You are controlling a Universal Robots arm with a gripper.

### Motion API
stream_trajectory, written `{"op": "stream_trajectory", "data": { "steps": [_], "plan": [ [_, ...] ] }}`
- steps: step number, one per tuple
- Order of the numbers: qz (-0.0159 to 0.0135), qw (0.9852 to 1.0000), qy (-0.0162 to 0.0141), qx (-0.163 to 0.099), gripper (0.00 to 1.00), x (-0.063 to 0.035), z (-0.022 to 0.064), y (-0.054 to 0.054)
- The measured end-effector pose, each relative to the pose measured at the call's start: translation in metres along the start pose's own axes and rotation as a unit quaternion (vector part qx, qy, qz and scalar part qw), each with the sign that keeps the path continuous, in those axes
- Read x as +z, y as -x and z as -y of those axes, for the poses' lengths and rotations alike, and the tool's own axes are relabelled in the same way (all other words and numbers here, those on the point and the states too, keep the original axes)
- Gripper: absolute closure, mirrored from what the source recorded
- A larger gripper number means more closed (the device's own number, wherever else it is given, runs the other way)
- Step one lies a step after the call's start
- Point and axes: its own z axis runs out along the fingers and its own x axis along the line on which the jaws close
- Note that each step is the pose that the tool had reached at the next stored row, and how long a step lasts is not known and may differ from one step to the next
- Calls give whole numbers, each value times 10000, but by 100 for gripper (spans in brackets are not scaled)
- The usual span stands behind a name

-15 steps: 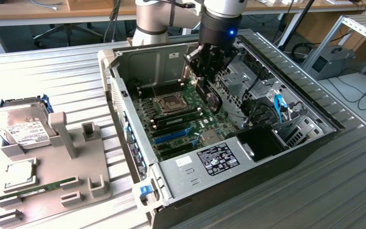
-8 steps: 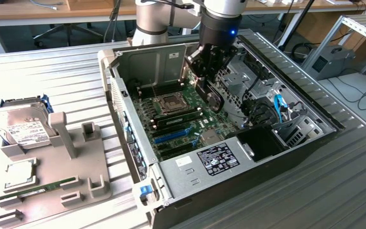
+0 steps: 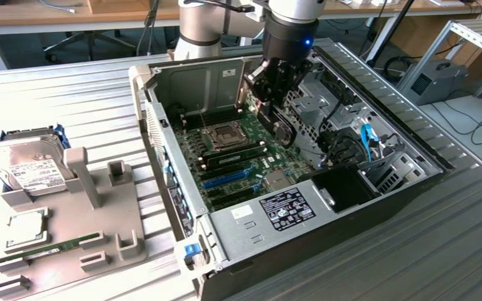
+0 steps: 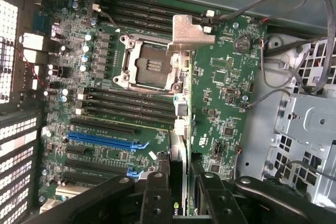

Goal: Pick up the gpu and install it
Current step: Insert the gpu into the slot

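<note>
- Here, the gpu [image 3: 278,128] is gripped edge-on by the closed jaws, inside the open computer case [image 3: 150,100], just above the motherboard [image 4: 220,77].
- The installing step is judged to be in hand; the card is not yet seated.
- Alignment of its connector edge over an expansion slot [image 4: 102,140] is called for.

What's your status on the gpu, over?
Copy: gripper shut on gpu. Card held over motherboard, not in a slot. Blue slot bare.

Ribbed metal table [image 3: 57,100]: open computer case [image 3: 333,233], grey parts stand [image 3: 90,219] on top.
</note>
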Motion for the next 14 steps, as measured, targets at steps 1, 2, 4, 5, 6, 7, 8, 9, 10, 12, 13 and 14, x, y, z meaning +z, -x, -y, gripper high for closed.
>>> {"op": "stream_trajectory", "data": {
  "steps": [1,2,4,5,6,7,8,9,10,12,13,14],
  "plan": [
    [1,10000,0,-25,74,0,0,0],
    [2,10000,1,-50,74,0,0,0],
    [4,10000,3,-98,74,0,0,0],
    [6,9999,4,-132,74,0,0,0],
    [7,9999,4,-153,74,0,0,0],
    [8,9998,5,-177,74,0,0,0],
    [9,9998,6,-201,74,0,0,0],
    [10,9998,6,-223,74,0,0,0],
    [11,9997,7,-246,74,0,0,0],
    [14,9995,9,-320,74,0,0,0],
    [15,9994,10,-343,74,0,0,0],
    [17,9993,10,-368,74,0,0,0]
  ]
}}
